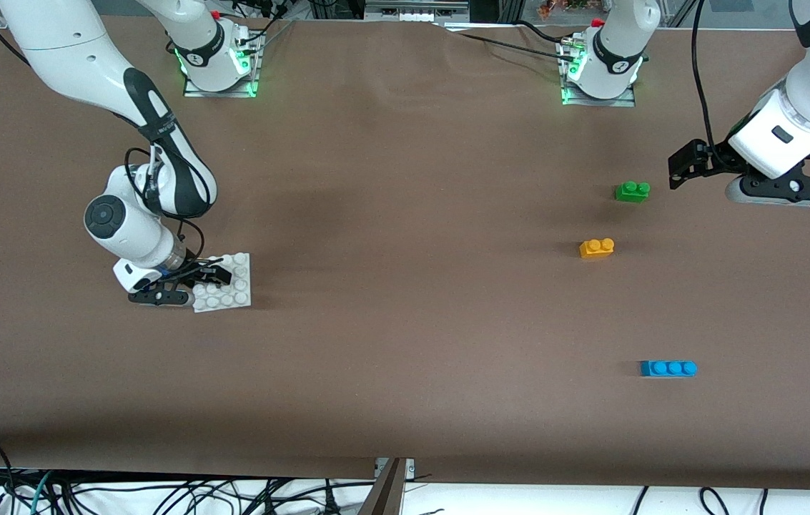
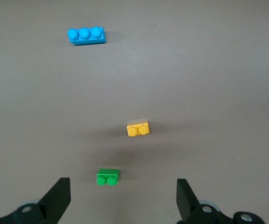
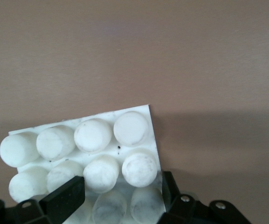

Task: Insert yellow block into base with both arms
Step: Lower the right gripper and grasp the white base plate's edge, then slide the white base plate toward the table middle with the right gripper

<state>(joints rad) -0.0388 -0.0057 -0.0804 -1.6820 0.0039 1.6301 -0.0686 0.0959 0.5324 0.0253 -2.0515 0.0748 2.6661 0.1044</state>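
Note:
The yellow block [image 1: 596, 247] lies on the brown table toward the left arm's end; it also shows in the left wrist view [image 2: 138, 129]. My left gripper [image 1: 675, 170] hangs open and empty in the air beside the green brick [image 1: 632, 190], with its fingers wide apart in the left wrist view [image 2: 123, 191]. The white base [image 1: 233, 286] lies flat toward the right arm's end. My right gripper [image 1: 210, 275] is low on the base's edge. In the right wrist view [image 3: 120, 189] its fingers close on two rows of studs of the base [image 3: 92, 135].
A green two-stud brick [image 2: 107, 177] lies farther from the front camera than the yellow block. A blue three-stud brick [image 1: 668, 368] lies nearer, also seen in the left wrist view [image 2: 86, 35]. Cables run along the table's front edge.

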